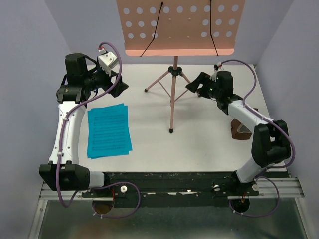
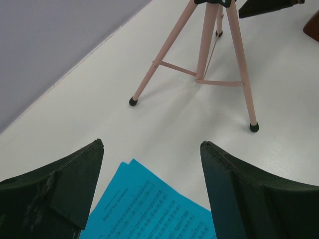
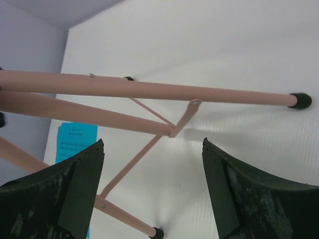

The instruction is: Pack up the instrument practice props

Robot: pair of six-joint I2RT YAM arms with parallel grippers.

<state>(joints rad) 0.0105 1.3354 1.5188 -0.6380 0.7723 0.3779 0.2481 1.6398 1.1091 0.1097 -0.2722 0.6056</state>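
Observation:
The salmon-pink music stand point(image 1: 173, 94) rises at the back middle of the table, and its hole-dotted desk point(image 1: 179, 25) fills the top of the overhead view. Blue music sheets point(image 1: 108, 130) lie flat at the front left. The brown metronome point(image 1: 240, 130) sits at the right, mostly hidden behind my right arm. My left gripper point(image 1: 119, 87) hangs open left of the tripod, above the sheets' far edge point(image 2: 149, 209), holding nothing point(image 2: 152, 144). My right gripper point(image 1: 195, 83) is open just right of the tripod, with its legs point(image 3: 149, 89) ahead of the empty fingers point(image 3: 152, 142).
Lilac walls close in the table at the back and on both sides. The tripod's black-tipped feet point(image 2: 254, 127) spread over the white table point(image 1: 199, 149). A black rail point(image 1: 169, 181) carrying both arm bases runs along the near edge.

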